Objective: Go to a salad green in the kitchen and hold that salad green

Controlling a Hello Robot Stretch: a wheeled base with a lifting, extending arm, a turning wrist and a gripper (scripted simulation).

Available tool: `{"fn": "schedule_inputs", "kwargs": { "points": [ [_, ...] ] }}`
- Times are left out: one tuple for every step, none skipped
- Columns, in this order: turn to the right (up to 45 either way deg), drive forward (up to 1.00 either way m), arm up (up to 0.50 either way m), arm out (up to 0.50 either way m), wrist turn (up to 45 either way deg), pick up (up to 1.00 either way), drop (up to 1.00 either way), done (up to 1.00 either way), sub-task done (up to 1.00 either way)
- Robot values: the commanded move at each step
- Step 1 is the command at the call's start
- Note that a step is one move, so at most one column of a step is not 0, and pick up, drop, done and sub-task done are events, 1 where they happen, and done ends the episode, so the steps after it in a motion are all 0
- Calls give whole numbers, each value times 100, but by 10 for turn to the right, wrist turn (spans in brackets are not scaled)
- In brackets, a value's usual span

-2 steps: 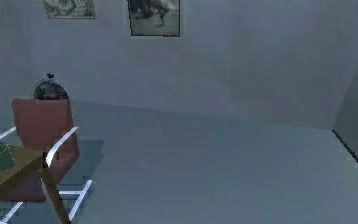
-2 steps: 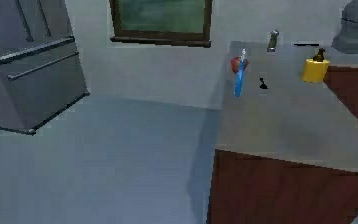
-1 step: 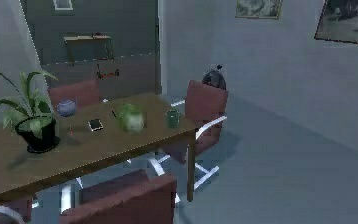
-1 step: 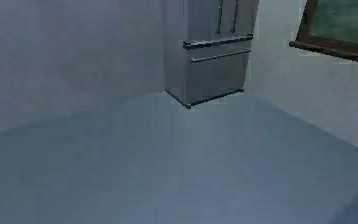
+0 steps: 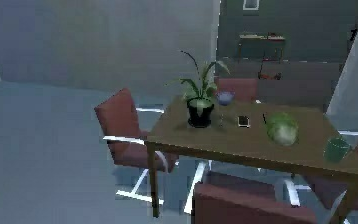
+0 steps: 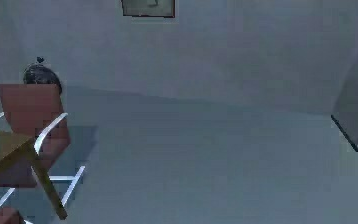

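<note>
Fwd view: salad green [image 5: 282, 128] is lying on wooden worktop [image 5: 217, 148], twd its right end, right of potted plant [image 5: 199, 98] | red chair [image 5: 122, 120] is standing at worktop's left end | tool state: cannot tell

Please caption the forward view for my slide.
Brown wooden table with potted green plant and round pale-green salad head.

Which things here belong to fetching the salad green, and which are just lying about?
For the job: pale green round leafy head, lying on the brown wooden table.
Lying about: green-leaved plant in a black pot; small dark flat item; red padded chair; framed wall picture.
</note>
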Motion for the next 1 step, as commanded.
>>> {"fn": "schedule_inputs", "kwargs": {
  "points": [
    [-210,0,0,0,0,0,0,0,0]
  ]
}}
